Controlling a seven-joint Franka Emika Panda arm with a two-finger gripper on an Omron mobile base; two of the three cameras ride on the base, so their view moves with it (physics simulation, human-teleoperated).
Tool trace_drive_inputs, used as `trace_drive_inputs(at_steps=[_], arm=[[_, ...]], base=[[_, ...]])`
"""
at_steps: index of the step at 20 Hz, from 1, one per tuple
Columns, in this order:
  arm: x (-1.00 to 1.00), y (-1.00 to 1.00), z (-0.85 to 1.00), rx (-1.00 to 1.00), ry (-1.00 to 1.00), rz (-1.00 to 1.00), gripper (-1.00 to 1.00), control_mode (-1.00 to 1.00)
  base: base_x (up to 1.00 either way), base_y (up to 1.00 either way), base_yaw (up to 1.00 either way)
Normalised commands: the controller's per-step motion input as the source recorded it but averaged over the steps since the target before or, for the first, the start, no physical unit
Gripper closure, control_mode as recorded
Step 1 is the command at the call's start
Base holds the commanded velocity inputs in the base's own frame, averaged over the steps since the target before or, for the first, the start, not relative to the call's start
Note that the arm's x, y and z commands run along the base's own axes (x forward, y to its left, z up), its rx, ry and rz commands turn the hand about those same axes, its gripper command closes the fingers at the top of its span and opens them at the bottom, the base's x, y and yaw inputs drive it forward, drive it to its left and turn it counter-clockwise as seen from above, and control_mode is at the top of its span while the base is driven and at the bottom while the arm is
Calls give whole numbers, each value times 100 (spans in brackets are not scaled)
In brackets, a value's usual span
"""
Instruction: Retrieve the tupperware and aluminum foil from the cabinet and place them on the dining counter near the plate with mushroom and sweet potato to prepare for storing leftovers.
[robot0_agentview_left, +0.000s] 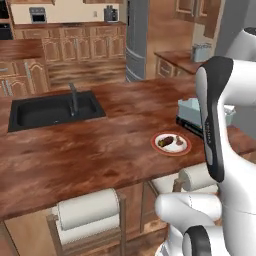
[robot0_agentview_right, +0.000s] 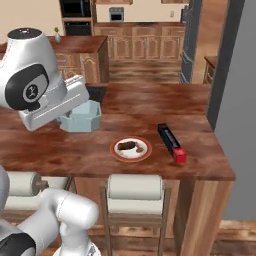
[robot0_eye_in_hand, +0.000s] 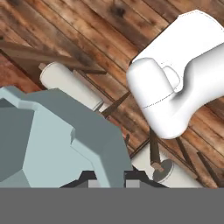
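Simulated wood kitchen, long reddish-brown counter (robot0_agentview_left: 90, 150) with black sink (robot0_agentview_left: 52, 111) at its left. On the counter, plate (robot0_agentview_right: 131, 149) of leftovers near the front edge; foil (robot0_agentview_right: 171, 143) lying flat just right of it, red end toward the edge. Tub (robot0_agentview_right: 82, 118) raised over the counter left of the plate, tilted, clamped in the gripper (robot0_eye_in_hand: 109, 177), jaws closed on its rim. From the hand camera, tub close up, stools (robot0_eye_in_hand: 68, 83) and plank floor beneath.
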Motion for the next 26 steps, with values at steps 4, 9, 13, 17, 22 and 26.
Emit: trace_drive_inputs(at_steps=[4,9,13,17,22,26], arm=[[0,0,0,0,0,0,100,100],[17,6,-14,0,2,6,100,-100],[76,40,-82,0,1,10,100,-100],[72,27,-83,0,0,2,100,-100],[44,-5,-87,0,0,0,100,-100],[36,-16,-77,0,0,0,100,-100]], base=[[100,0,70],[73,1,50],[0,0,0],[0,0,0],[0,0,0],[0,0,0]])
